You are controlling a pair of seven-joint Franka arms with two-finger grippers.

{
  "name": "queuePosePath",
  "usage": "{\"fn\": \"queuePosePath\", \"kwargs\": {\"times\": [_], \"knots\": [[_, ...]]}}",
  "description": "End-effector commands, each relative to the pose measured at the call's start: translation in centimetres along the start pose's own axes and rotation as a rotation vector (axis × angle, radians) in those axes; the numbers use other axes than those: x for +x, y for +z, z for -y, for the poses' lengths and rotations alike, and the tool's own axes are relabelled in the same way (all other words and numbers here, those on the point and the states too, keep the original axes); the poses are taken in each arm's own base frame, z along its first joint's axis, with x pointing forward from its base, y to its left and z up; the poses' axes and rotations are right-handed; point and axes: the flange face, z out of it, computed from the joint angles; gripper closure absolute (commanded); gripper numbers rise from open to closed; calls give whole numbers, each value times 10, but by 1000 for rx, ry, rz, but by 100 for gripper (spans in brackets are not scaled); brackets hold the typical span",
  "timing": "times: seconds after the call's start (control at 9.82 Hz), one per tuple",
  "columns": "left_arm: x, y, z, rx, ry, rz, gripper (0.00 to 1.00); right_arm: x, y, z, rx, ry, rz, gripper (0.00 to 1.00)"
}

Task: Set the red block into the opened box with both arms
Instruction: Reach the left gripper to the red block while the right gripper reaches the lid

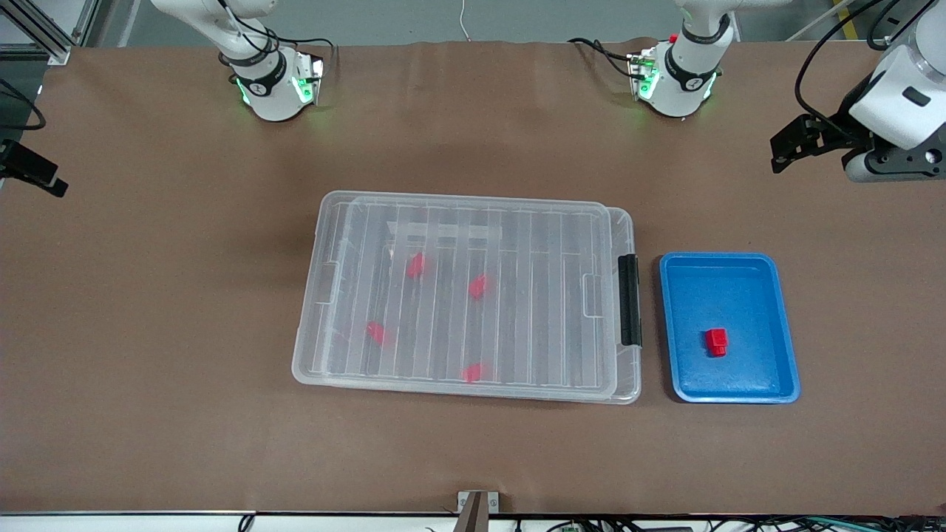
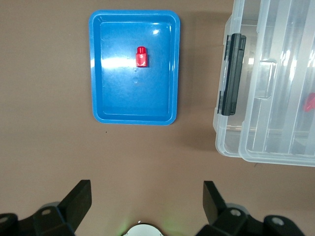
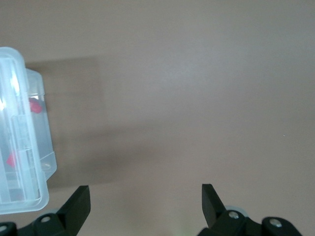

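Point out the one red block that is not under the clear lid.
It is the red block lying alone in the blue tray, beside the box at its black-latch end. The other four show blurred through the box's ribbed lid.

This is a robotics lab bench, not a home or shop. Two white jointed arms (image 1: 262,70) with green-lit bases are bolted along one edge of a table (image 1: 148,332) covered in plain brown sheeting, with black cables (image 1: 820,59) trailing off it and an aluminium frame post (image 1: 44,29) at one corner. The staged props fit a test setup: a clear plastic box (image 1: 465,295) and a blue tray (image 1: 728,329).
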Motion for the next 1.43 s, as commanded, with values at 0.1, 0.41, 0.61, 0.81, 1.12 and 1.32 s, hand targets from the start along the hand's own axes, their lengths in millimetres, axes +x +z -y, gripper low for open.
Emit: {"fn": "queuePosePath", "kwargs": {"times": [0.1,0.41,0.61,0.81,1.12,1.32], "knots": [[39,39,6,-5,3,47,0,16,57,128,-10,-173,97,0],[89,99,35,21,-40,42,0,50,163,233,10,-166,100,0],[132,179,42,64,-48,60,0,50,219,266,-3,-189,116,0],[163,251,64,37,-84,58,0,44,261,261,-3,-186,118,0],[194,368,74,-2,-94,27,0,46,275,266,5,-191,106,0],[201,420,94,-25,-124,11,0,49,289,268,6,-192,108,0]]}}
